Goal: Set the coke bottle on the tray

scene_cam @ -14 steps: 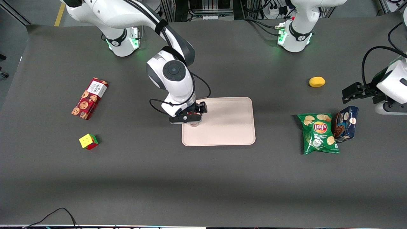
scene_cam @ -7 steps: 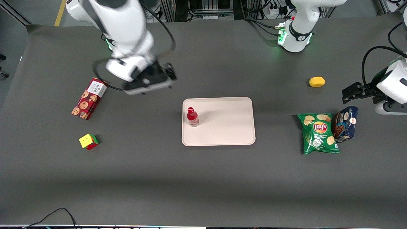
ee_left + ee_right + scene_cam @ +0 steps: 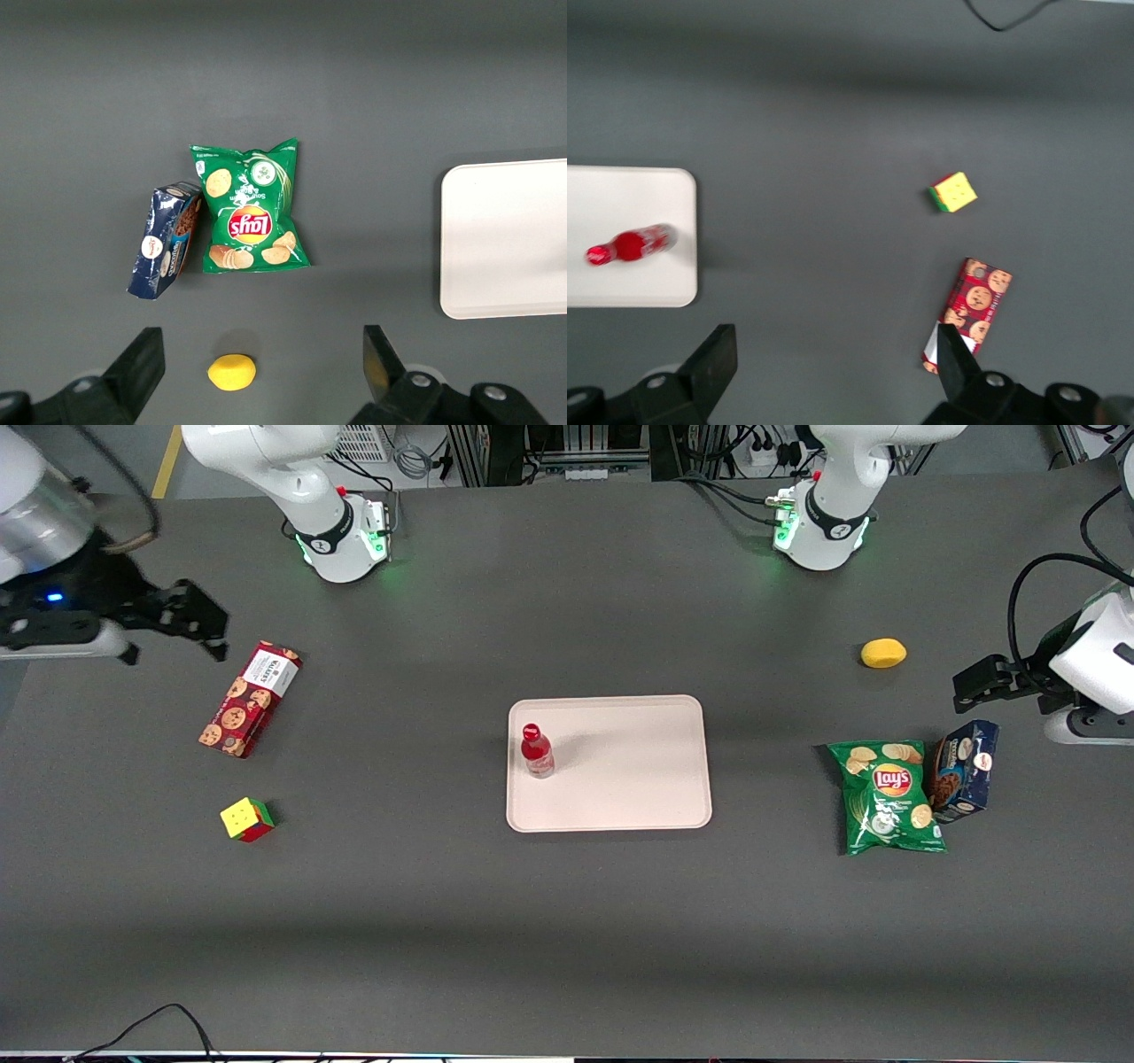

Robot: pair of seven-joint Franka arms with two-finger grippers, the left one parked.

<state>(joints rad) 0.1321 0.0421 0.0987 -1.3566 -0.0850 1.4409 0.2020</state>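
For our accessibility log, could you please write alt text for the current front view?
A coke bottle stands upright on a tray mid-table, near the tray's edge toward the working arm. The open, empty gripper hangs high above the table's working-arm end, near a red cookie box and puzzle cube.

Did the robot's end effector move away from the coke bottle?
Yes. The end effector has left the coke bottle standing on the tray and now hangs open near the cookie box.

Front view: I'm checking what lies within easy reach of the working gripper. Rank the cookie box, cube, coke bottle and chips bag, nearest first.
From the open gripper, raised at the working arm's end:
1. Cookie box, just beside it.
2. Cube, nearer the camera.
3. Coke bottle, upright on the tray.
4. Chips bag, toward the parked arm's end.
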